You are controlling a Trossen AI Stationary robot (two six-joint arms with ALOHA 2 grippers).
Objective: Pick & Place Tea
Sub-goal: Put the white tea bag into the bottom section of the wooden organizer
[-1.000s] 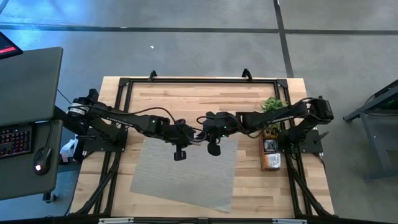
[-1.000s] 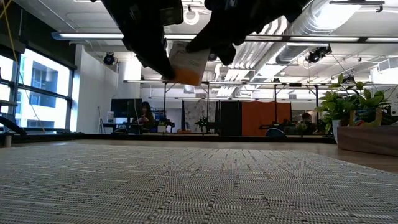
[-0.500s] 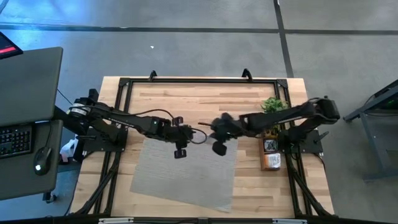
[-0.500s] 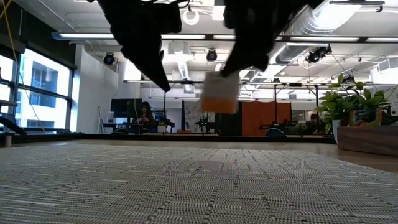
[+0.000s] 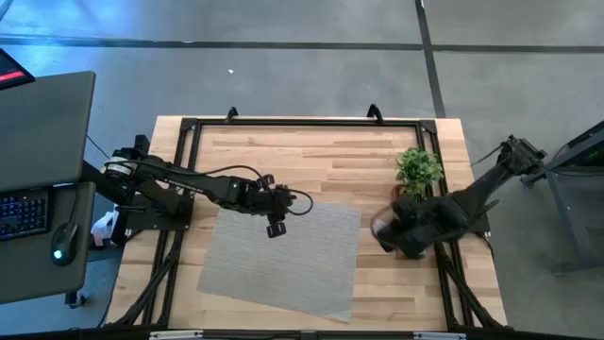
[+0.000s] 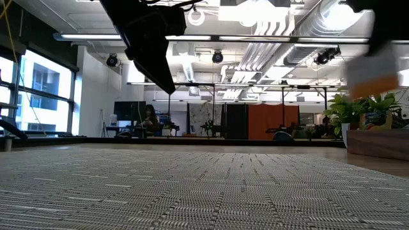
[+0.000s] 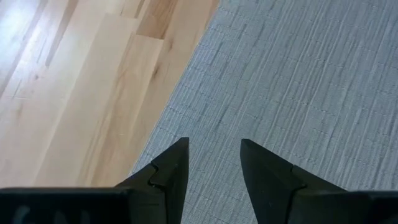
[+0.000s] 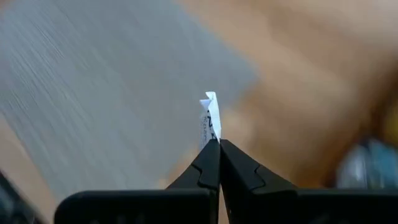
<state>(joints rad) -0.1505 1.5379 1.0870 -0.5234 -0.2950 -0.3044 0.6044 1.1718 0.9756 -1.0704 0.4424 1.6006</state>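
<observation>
My right gripper [image 8: 217,144] is shut on one tea sachet [image 8: 210,119], white with orange, which shows blurred at the upper right of the low view [image 6: 372,70]. From above, that gripper [image 5: 385,231] is over the bare wood just right of the grey mat [image 5: 283,255]. My left gripper [image 7: 214,155] stands open with nothing between its fingers. It hangs over the mat's far left part [image 5: 276,227], near the mat's edge. My right gripper pinches the sachet's edge [image 8: 211,134] between its two fingertips. The sachet shows edge-on and sticks out past the tips. It is lifted clear of the table and the mat.
A small green potted plant [image 5: 418,170] stands at the far right of the table. A brown wooden tray [image 6: 383,144] sits at the right, in the high view under my right arm. Black frame rails [image 5: 283,123] run around the tabletop.
Both grippers were on the sachet above the mat's far side. My left gripper has opened and let go, staying in place. My right gripper has swung fast toward the table's right edge with the sachet, rolling its wrist as it went.
</observation>
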